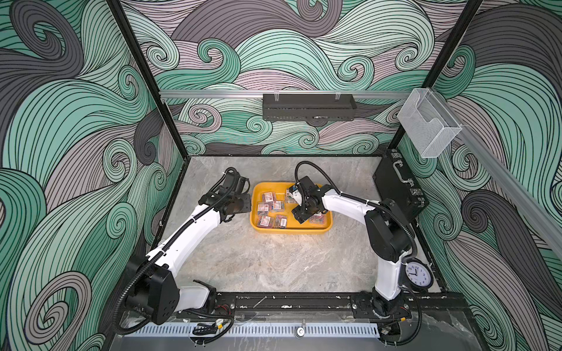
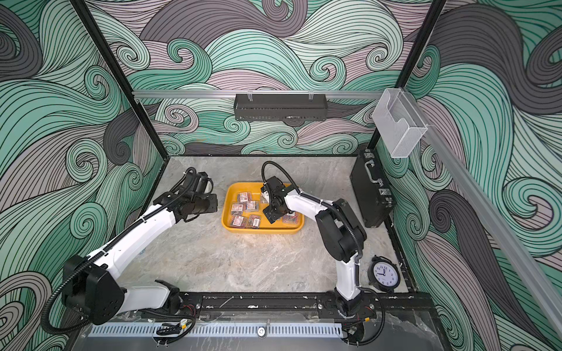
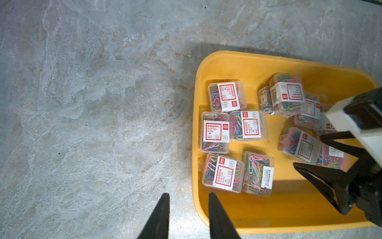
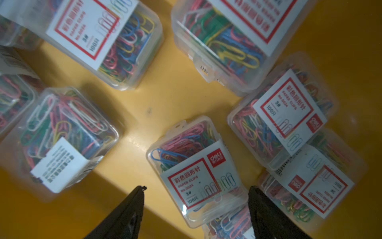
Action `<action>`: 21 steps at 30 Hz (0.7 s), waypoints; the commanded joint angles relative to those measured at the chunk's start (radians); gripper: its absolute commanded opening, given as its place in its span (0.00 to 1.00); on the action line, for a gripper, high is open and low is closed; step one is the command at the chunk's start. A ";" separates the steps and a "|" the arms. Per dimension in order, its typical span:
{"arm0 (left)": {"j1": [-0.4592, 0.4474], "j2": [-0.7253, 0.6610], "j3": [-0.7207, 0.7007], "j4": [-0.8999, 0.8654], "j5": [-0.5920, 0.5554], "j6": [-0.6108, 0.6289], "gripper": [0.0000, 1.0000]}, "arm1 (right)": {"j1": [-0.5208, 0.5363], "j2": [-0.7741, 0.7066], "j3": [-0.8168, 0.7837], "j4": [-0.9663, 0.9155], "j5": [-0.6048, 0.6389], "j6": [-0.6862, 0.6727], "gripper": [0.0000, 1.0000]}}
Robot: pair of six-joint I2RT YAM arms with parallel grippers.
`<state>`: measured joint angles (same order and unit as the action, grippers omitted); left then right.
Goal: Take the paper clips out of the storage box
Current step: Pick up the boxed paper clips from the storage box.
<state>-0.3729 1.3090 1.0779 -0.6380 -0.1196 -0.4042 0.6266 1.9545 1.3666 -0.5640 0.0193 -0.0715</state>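
Right end effector [image 4: 196,187] is down inside the yellow storage tray [image 3: 289,207] with its jaws apart, straddling one box of paper clips [image 4: 196,171]. The fingertips sit just outside the box's two long sides, and I can't see them pressing on it. Every box I can make out is in the tray, with none out on the counter [image 3: 82,103].

What worries me about the pinch:

- The box looks perched on another one underneath, so it's probably tilted. Slick clear plastic plus a tilt means it could squirt out as the jaws come together.
- The neighbouring box [image 4: 316,182] is right up against the finger on that side. That finger could catch its edge and either wedge or drag two boxes up at once.
- Squeeze too hard near the lid tab and the lid might pop, and then there are clips everywhere.
- The tray looks light, so a snagged lift could pull it along.

Left end effector [image 3: 187,194] hangs by the tray's rim, jaws a little apart with nothing in them. A sliding tray could bump it.
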 commanded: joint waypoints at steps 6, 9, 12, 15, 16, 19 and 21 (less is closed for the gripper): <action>0.008 -0.034 0.018 -0.037 0.018 0.002 0.32 | -0.024 0.065 0.059 -0.018 0.011 0.059 0.69; 0.008 -0.037 0.020 -0.039 0.018 0.004 0.32 | -0.025 0.073 0.074 -0.013 0.007 0.091 0.62; 0.008 -0.039 0.024 -0.040 0.020 0.003 0.32 | -0.024 0.071 0.080 -0.013 -0.002 0.123 0.56; 0.008 -0.042 0.021 -0.034 0.024 0.000 0.32 | -0.025 0.045 0.066 0.001 -0.018 0.140 0.51; 0.007 -0.044 0.019 -0.033 0.026 0.000 0.32 | -0.024 0.033 0.059 0.005 -0.022 0.146 0.51; 0.009 -0.047 0.016 -0.030 0.027 -0.002 0.32 | -0.021 0.002 0.048 0.003 -0.024 0.160 0.49; 0.008 -0.050 0.014 -0.028 0.028 -0.003 0.32 | -0.018 -0.018 0.044 -0.002 -0.021 0.169 0.49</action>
<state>-0.3729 1.2808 1.0779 -0.6426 -0.1001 -0.4042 0.6067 1.9991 1.4185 -0.5591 0.0002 0.0616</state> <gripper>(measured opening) 0.317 0.533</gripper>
